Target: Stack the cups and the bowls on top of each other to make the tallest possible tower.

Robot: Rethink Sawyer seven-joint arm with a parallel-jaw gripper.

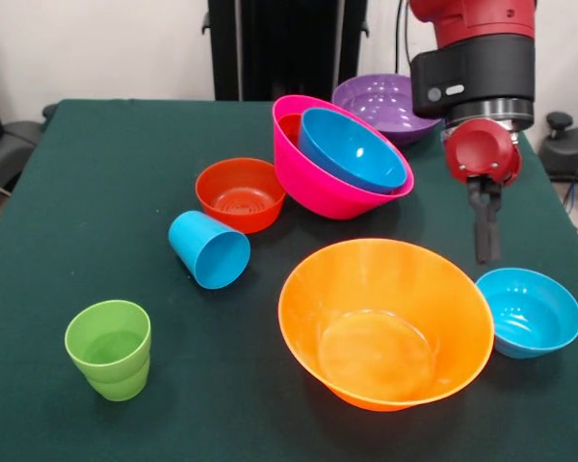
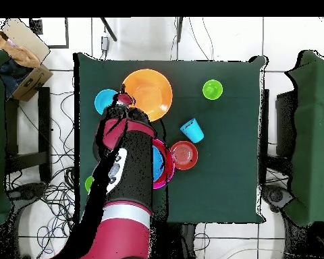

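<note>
- Far left and near in the front view, I've got the lime green cups (image 1: pixel 109 348) upright, apparently two nested, well apart from everything else.
- Right of them, the sky blue cup (image 1: pixel 209 250) lies on its side, mouth towards the camera, just beside the medium red-orange bowl (image 1: pixel 240 194), which sits upright.
- Centre and farther back, the large pink bowl (image 1: pixel 337 159) tilts with the blue bowl (image 1: pixel 352 149) nested in it and a sliver of red-orange showing inside its rim; I read that as the start of the tower.
- Behind it, the purple bowl (image 1: pixel 383 104) sits at the far edge.
- Near centre, the large orange bowl (image 1: pixel 385 322) stands upright and empty, with the small blue bowl (image 1: pixel 528 312) close by its right side.
- On the right, my gripper (image 1: pixel 486 252) hangs above the table, between the orange and small blue bowls, fingers spread apart and carrying nothing.
- My judgement: I'm between picks, lining up on the small blue bowl.
- Next I'd need to drop one finger inside its rim and pinch the wall.
</note>
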